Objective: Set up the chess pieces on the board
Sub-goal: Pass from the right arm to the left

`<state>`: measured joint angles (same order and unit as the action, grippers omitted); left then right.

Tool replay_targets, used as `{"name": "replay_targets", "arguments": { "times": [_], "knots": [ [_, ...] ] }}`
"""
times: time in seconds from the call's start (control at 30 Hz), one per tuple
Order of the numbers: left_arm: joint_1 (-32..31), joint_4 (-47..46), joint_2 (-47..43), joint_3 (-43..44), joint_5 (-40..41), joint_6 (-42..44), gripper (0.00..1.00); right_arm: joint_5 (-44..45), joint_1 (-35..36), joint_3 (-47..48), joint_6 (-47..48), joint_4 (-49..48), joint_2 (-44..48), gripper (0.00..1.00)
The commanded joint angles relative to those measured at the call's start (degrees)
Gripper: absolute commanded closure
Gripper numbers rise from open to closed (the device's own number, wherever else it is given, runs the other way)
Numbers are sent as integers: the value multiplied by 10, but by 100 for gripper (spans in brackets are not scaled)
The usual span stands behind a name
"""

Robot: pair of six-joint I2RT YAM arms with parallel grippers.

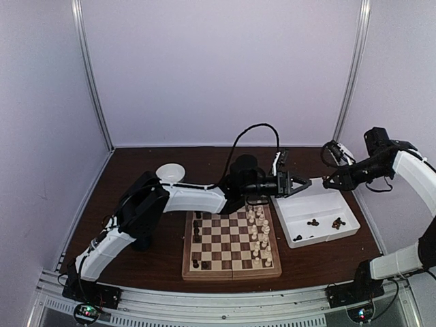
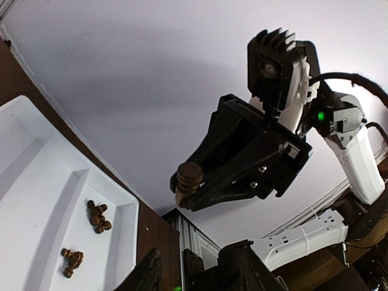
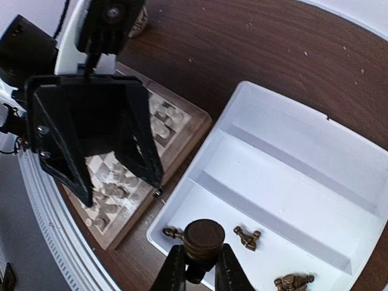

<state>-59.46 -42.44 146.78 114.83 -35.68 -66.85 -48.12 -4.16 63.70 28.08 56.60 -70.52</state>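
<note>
Bowl (image 1: 170, 172), white, sits far-left on the dark table (image 1: 204, 160). Left arm (image 1: 191, 199) stretches rightward across the far edge of the board (image 1: 231, 274). Board is centre-near and partly populated: a few dark pieces (image 1: 197, 231) down its left side, a denser double column of cream pieces (image 1: 260, 235) down its right side.

Left gripper (image 1: 294, 184) hangs in the air past the board's far-right corner, near the tray's far-left edge, pointing right. In the right wrist view its fingers (image 3: 142, 151) stand well apart with nothing between them (image 3: 118, 188).

White three-compartment tray (image 1: 310, 204) lies just right of the board, slightly angled. Far two compartments look bare. Near compartment holds a few small clusters of dark pieces (image 1: 313, 222), lying loose; exact count can't be read.

Right gripper (image 1: 329, 180) is raised over the tray's far side, pointing left at the left gripper, tips facing and apart. Its fingers are clamped on one dark brown piece (image 3: 204, 236). The left wrist view shows the same piece (image 2: 190, 174) pinched at the fingertips, round base toward the camera, off the tray and off the board. Piece type is not readable.
</note>
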Motion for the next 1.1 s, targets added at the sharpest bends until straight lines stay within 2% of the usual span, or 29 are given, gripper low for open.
{"name": "replay_targets", "arguments": {
  "times": [0.0, 0.13, 0.3, 0.57, 0.63, 0.87, 1.07],
  "knots": [
    [5, 6, -40, -45, 12, 29, 56, 102, -7, -37, 80, 14, -5, 87],
    [6, 90, -55, -45, 20, 72, 58, 48, -6, -66, 127, 39, 29, 84],
    [4, 114, -48, -20, -27, 66, 59, 14, 3, -60, 151, 59, 40, 83],
    [-6, 211, -56, 20, -58, 101, 55, 53, 41, -31, 161, 75, 7, 83],
    [-9, 230, -51, 36, -62, 105, 55, 65, 74, -26, 154, 71, 8, 83],
    [-17, 247, -36, 75, -87, 100, 56, 117, 135, -20, 128, 52, 10, 83],
    [-18, 265, -36, 76, -94, 101, 61, 128, 153, -15, 108, 37, 7, 83]
  ]
}}
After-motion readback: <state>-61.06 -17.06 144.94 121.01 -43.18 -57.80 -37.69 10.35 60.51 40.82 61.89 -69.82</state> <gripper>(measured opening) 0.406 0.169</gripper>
